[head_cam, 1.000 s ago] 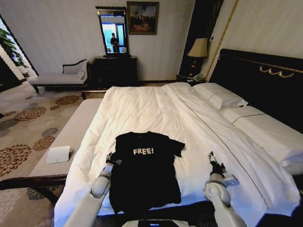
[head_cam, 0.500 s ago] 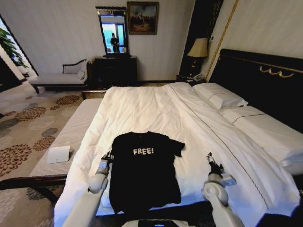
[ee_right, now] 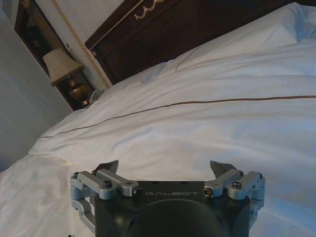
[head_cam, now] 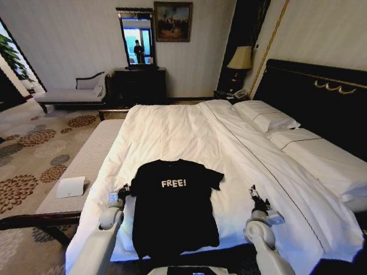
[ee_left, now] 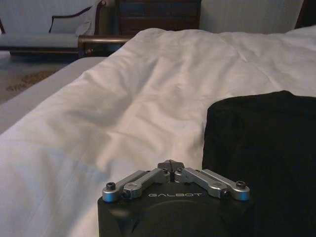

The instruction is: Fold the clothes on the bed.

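1. black fingertips of our left gripper (ee_left: 170,165) meet, pinched closed on nothing, just beside the t-shirt (head_cam: 175,206).
2. our right gripper (ee_right: 168,170) hangs spread apart over the bed (head_cam: 172,134).
3. soft, light, floppy: we'd pinch sleeve edges.

Matt black cloth T-shirt (head_cam: 174,206) lies on smooth white duvet (head_cam: 172,134); headboard (head_cam: 321,97) is glossy dark wood.

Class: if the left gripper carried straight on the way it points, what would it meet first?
Probably bare white duvet: the shut left gripper aims along the bed beside the black T-shirt, though depth is unclear.
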